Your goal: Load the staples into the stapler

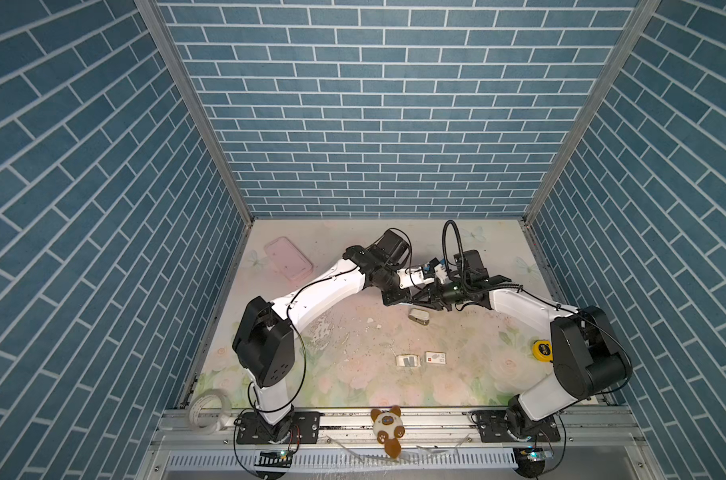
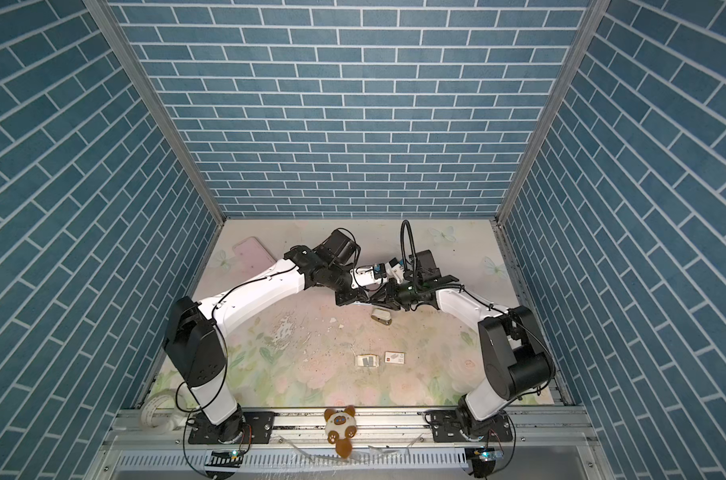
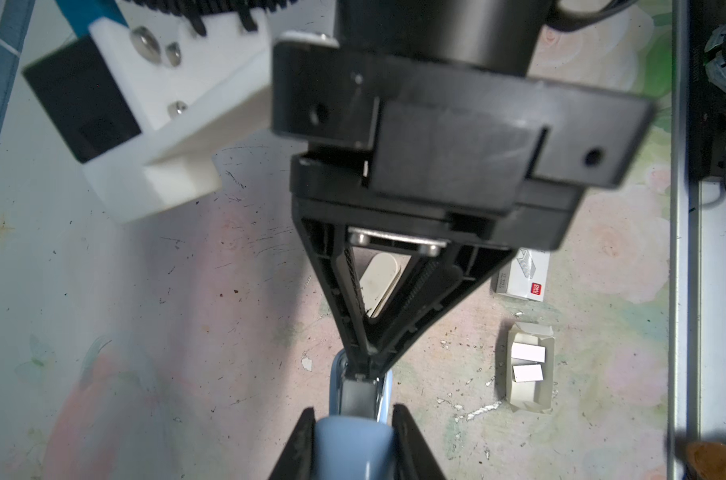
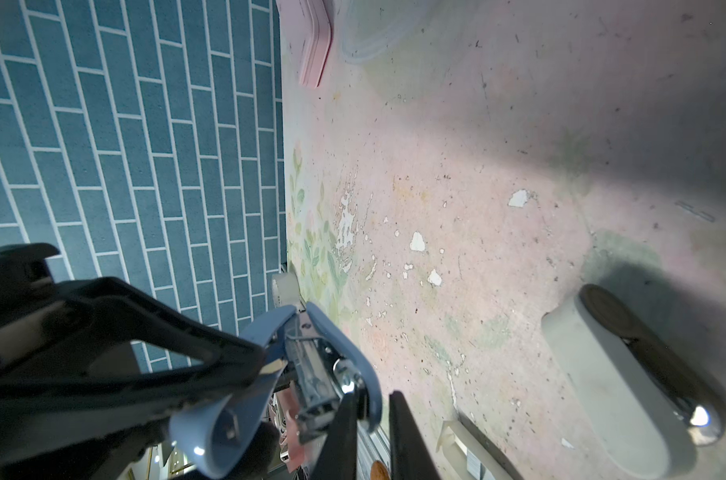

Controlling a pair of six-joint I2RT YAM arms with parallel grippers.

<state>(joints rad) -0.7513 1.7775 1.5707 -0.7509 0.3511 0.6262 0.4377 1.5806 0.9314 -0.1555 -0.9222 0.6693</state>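
The staples [image 3: 527, 353], grey strips lying crosswise in their white tray [image 3: 531, 404], sit on the table [image 1: 353, 332] at 6 o'clock from both grippers in both top views, with their long axes running 12-to-6. Above them, the left gripper [image 3: 353, 411] clamps the blue stapler [image 3: 353, 451]. The right gripper [image 3: 365, 362], pressed together on the stapler's far metal end, looks the nearer one for the pickup.

Arms angled inward, left hand [image 3: 353, 411] and right hand [image 3: 363, 365] clamped tip-to-tip

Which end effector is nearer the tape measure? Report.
Right. Both grip the blue stapler; the right end effector sits on its side toward the tape measure, the left end effector on the far side.
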